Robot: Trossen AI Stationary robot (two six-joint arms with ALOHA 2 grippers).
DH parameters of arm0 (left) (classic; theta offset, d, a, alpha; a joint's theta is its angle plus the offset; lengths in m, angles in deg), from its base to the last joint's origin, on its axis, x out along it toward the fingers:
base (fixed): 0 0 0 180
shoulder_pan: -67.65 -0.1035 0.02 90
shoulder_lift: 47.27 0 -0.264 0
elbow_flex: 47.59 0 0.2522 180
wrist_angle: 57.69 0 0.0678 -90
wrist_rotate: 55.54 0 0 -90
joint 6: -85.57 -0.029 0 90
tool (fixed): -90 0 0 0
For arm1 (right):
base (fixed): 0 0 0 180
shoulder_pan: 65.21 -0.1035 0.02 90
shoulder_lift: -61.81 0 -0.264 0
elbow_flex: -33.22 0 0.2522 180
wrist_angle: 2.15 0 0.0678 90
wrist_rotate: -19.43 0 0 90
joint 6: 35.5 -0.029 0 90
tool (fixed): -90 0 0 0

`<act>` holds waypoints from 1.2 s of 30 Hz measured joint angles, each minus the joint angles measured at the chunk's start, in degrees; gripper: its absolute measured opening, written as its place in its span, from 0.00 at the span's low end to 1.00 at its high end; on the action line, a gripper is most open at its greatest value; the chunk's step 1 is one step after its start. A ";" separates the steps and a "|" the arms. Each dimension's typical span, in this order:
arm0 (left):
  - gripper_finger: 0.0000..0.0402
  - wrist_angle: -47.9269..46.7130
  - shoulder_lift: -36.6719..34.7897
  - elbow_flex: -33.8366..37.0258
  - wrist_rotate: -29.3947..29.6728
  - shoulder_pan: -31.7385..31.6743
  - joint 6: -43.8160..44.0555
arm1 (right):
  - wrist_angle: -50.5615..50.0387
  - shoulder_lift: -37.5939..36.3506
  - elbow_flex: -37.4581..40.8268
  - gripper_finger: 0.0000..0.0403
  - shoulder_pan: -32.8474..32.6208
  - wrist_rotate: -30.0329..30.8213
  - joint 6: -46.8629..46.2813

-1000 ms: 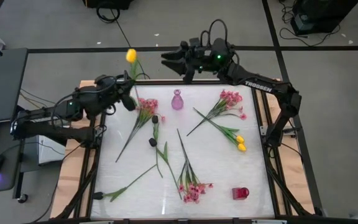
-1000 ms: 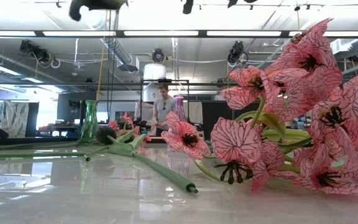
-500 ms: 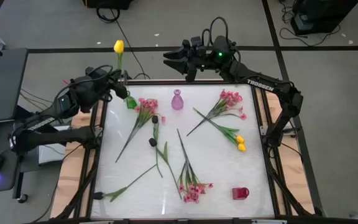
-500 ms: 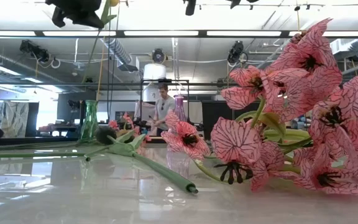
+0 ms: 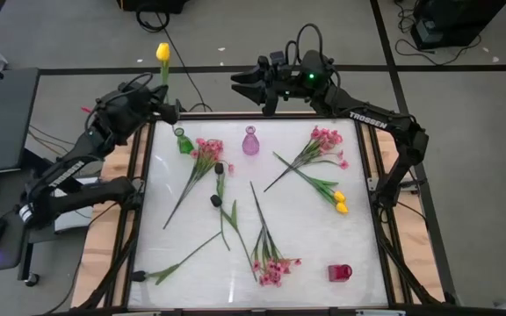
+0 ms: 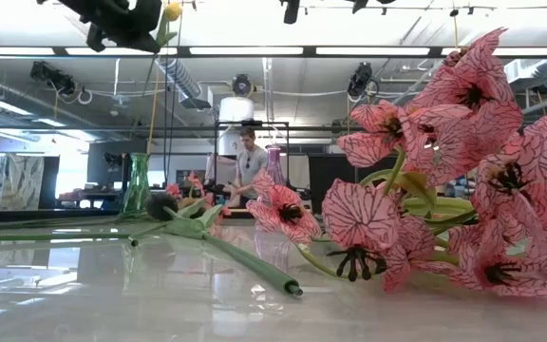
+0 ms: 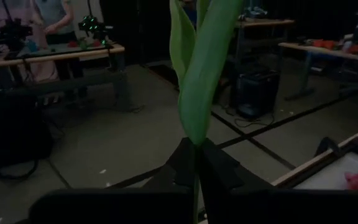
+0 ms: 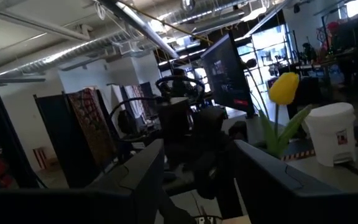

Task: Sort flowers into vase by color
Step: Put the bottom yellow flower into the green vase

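My left gripper (image 5: 160, 109) is raised over the table's far left corner, shut on a yellow tulip (image 5: 162, 53), whose head shows near the gripper in the low view (image 6: 171, 11). A green vase (image 5: 181, 140) stands on the table just below. My right gripper (image 5: 240, 83) waits open, high beyond the far edge. A pink vase (image 5: 250, 141) and a red vase (image 5: 340, 273) stand on the table. Pink sprays (image 5: 205, 154) (image 5: 323, 145) (image 5: 271, 263), yellow tulips (image 5: 336, 200) and dark tulips (image 5: 218, 184) lie flat on it. My left gripper pinches the tulip's green stem (image 7: 195, 163) between its two fingers, just below the leaves (image 7: 204, 68). The flower is lifted clear and stands nearly upright, head above the fingers. The lower stem (image 6: 151, 104) hangs down towards the green vase (image 6: 138, 182).
The table's wooden frame (image 5: 112, 237) runs along both sides. A large pink spray (image 6: 444, 190) fills the low view's right half. A person (image 6: 248, 166) stands in the room far behind. Bare tabletop lies near the front edge (image 5: 209, 285).
My left gripper has swung towards the table's far left corner, carrying the yellow tulip with it. The tulip has turned from tilted to nearly upright, its head moving left and farther out. My right arm has kept still.
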 joint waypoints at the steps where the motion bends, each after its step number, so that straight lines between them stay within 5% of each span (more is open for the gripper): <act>1: 0.03 0.49 0.57 0.00 -1.04 -0.70 -0.29 | -0.01 0.00 0.00 0.49 0.00 -0.02 0.00; 24: 0.03 -0.27 4.78 0.14 -4.83 -3.81 0.32 | -0.46 0.02 0.00 0.49 0.00 -0.93 0.26; 36: 0.03 4.73 4.56 5.89 -4.79 -3.81 1.55 | -0.46 0.02 0.00 0.49 0.00 -0.94 0.13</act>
